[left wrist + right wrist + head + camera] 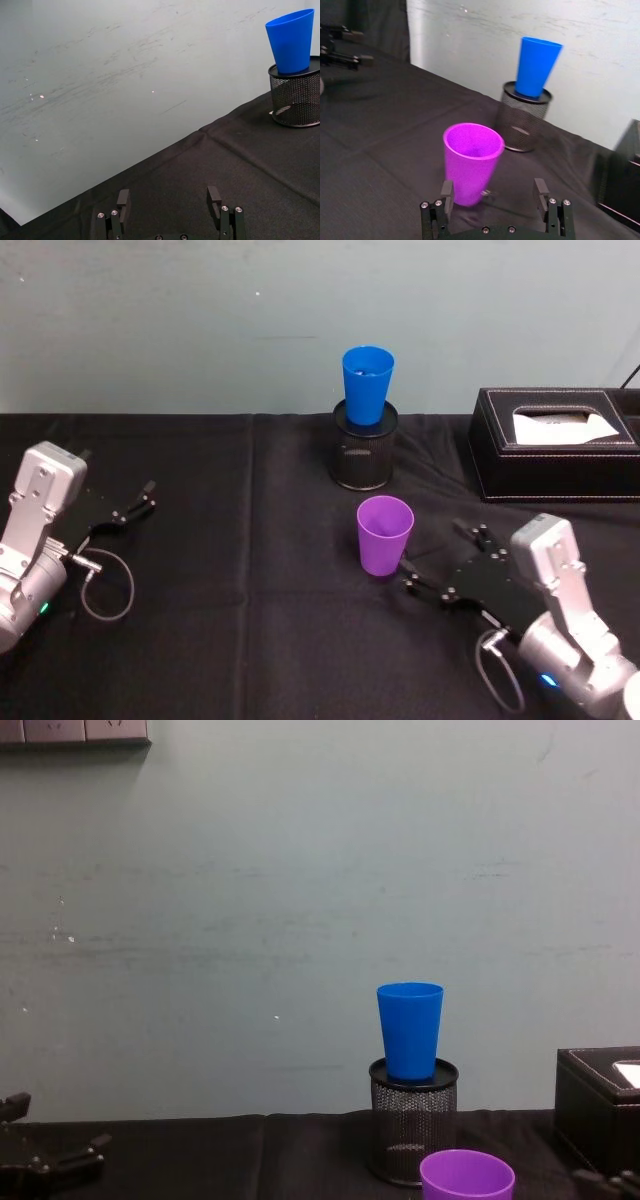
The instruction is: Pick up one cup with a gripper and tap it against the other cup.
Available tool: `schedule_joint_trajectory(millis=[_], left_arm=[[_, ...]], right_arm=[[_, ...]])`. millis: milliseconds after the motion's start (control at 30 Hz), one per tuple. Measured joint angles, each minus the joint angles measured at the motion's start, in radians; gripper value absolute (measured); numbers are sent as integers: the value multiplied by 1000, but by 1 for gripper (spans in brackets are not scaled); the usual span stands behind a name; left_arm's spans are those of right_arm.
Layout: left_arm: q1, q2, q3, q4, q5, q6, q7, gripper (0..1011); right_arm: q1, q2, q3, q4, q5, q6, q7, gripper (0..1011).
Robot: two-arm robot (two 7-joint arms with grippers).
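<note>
On black cloth (250, 640), purple cup (385, 535).

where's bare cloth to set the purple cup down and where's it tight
Free: the black cloth between the left gripper and the purple cup. Crowded: right side, with the mesh holder under the blue cup, the tissue box and the right gripper.
</note>
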Motion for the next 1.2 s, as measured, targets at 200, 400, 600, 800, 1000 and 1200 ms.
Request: schedule_joint_trajectory(millis=[200, 400, 600, 800, 1000, 1200], left_arm=[[0, 0, 0, 0, 0, 0, 0, 1000], [0, 0, 0, 0, 0, 0, 0, 1000], [0, 0, 0, 0, 0, 0, 0, 1000], [0, 0, 0, 0, 0, 0, 0, 1000], [0, 0, 0, 0, 0, 0, 0, 1000], [0, 0, 0, 0, 0, 0, 0, 1000]], right_arm=[[46, -73, -15, 61, 18, -1, 45, 1002], [95, -147, -11, 156, 44, -25, 77, 1002], [139, -203, -11, 236, 47, -35, 107, 1002], [157, -235, -4, 272, 47, -48, 124, 1002], [156, -249, 7, 274, 39, -44, 124, 907], [150, -254, 21, 257, 28, -26, 125, 756]])
